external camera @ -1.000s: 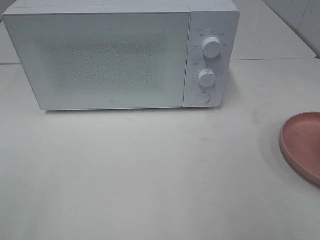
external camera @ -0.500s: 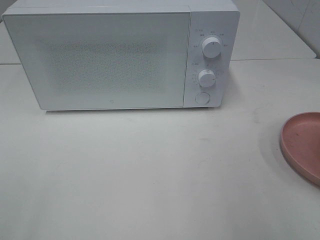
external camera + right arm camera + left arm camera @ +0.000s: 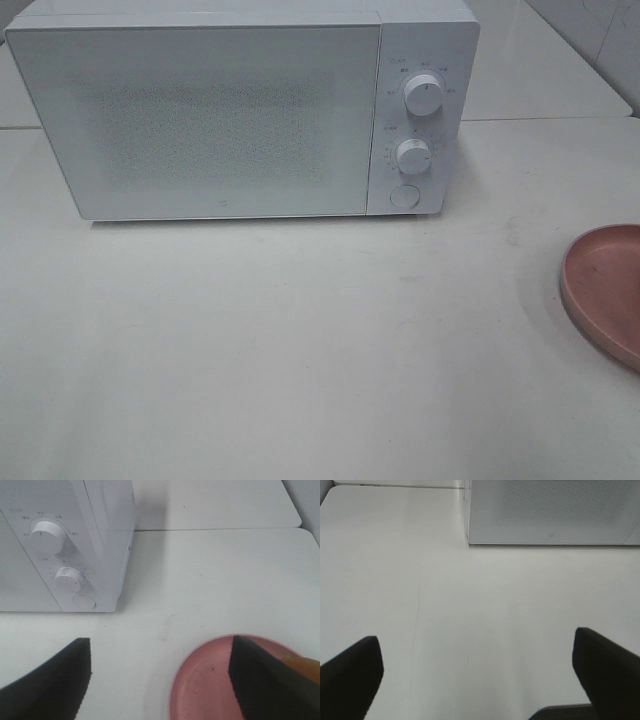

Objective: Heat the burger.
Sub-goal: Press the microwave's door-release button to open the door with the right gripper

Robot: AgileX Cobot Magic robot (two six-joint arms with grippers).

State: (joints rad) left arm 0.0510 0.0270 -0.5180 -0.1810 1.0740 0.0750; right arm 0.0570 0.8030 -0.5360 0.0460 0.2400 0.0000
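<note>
Only a small golden-brown edge of the burger [image 3: 306, 664] shows in the right wrist view, on the pink plate [image 3: 210, 680] behind one finger; it is out of the high view. The white microwave [image 3: 240, 110] stands at the back with its door shut. My right gripper [image 3: 160, 680] is open and empty, held back short of the microwave and the plate. My left gripper [image 3: 477, 680] is open and empty over bare table in front of the microwave's door [image 3: 550, 510]. Neither gripper shows in the high view.
The microwave panel has two round knobs [image 3: 424, 93] [image 3: 412, 156] and a round button [image 3: 404, 196] below them. The pink plate [image 3: 608, 290] lies at the table's right edge, cut off by the frame. A table seam runs behind the microwave.
</note>
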